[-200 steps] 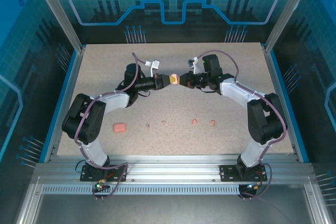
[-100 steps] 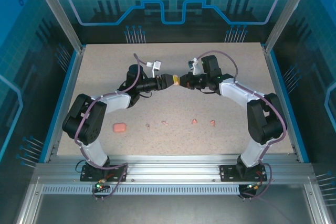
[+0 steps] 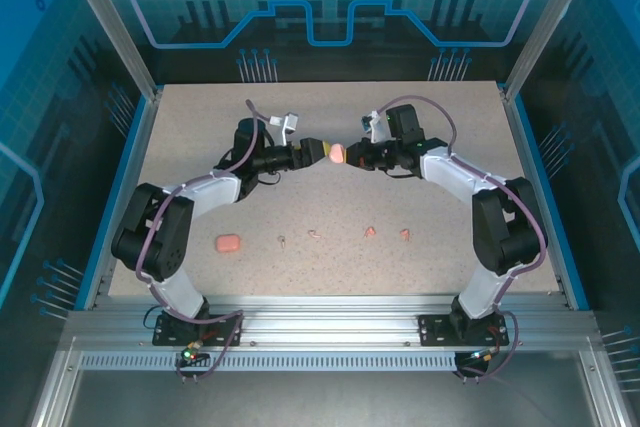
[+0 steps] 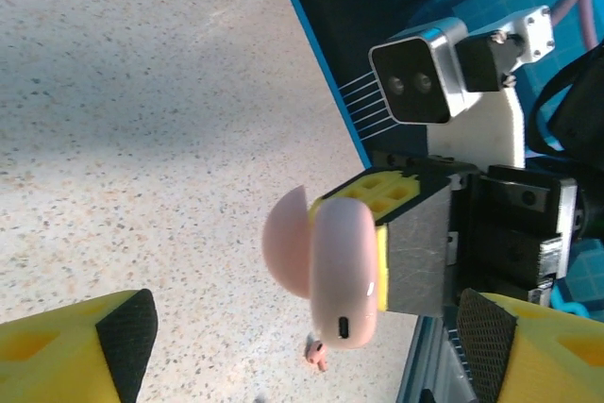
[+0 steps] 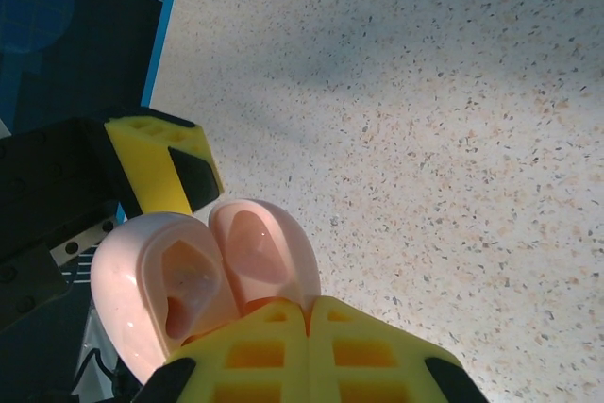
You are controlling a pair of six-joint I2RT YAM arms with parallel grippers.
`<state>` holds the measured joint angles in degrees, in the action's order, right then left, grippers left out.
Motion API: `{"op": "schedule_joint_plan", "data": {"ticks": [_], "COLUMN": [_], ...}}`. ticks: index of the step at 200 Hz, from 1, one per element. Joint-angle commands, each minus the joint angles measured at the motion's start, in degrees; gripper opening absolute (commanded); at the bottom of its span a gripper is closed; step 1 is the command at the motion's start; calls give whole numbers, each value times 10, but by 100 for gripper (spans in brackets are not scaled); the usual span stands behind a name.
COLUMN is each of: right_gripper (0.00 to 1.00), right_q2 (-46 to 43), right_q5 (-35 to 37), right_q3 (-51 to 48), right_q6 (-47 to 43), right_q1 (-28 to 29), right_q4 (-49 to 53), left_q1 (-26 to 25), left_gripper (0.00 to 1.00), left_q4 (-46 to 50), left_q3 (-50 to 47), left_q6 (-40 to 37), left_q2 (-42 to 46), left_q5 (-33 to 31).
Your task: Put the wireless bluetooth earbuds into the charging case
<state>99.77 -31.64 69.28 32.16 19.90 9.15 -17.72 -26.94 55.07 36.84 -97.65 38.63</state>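
Observation:
A round pink charging case (image 3: 337, 154) hangs above the middle of the table with its lid swung open. My right gripper (image 3: 350, 156) is shut on it, the yellow fingers (image 5: 283, 351) pinching it at the hinge end. Both hollow halves of the case (image 5: 179, 285) face the right wrist camera. My left gripper (image 3: 320, 151) stands open just left of the case (image 4: 344, 271), its pads (image 4: 127, 332) well apart and off it. Several tiny pink earbuds lie in a row on the table nearer the arm bases: (image 3: 282, 241), (image 3: 315, 234), (image 3: 370, 231), (image 3: 405, 235). One earbud (image 4: 317, 354) shows below the case.
A rounded-rectangular pink case (image 3: 229, 243) lies on the speckled table (image 3: 200, 147) left of the earbud row. Blue rails and aluminium posts border the table (image 4: 142, 92) on both sides. The right wrist's camera block (image 4: 420, 73) sits close behind the held case.
My left gripper has opened, let go of the case and drawn back a little to the left. The right gripper still holds the case in the same spot.

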Motion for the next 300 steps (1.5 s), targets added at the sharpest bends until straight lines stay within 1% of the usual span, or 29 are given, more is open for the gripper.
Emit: {"op": "schedule_joint_plan", "data": {"ticks": [1,34,92,132,162,195,209,228,267,300], "right_gripper": [0,0,0,0,0,0,0,0,0,0], "right_q2": [-11,-13,-19,-19,-15,-17,-20,-23,-23,-22], "right_q5": [6,8,18,29,44,50,53,53,55,55], "right_q3": [22,22,27,43,56,69,69,67,59,58], "right_q6": [-41,-58,-87,-124,-150,-161,-164,-166,-169,-171], "right_q1": [-12,-19,-22,-25,-26,-26,-26,-26,-26,-26], "right_q4": [42,57,85,113,128,140,144,147,147,148], "left_q1": [7,14,18,18,18,18,18,19,18,17], "left_gripper": [91,99,99,99,99,99,99,99,99,99], "left_q4": [71,109,170,219,277,395,428,441,435,450], "left_q3": [36,60,91,126,150,185,199,211,238,261], "left_q6": [-58,-78,-112,-140,-173,-251,-273,-283,-276,-281], "left_q2": [23,18,6,-17,-35,-43,-44,-44,-61,-78], "left_q5": [13,16,23,52,72,72,70,71,83,91]}}
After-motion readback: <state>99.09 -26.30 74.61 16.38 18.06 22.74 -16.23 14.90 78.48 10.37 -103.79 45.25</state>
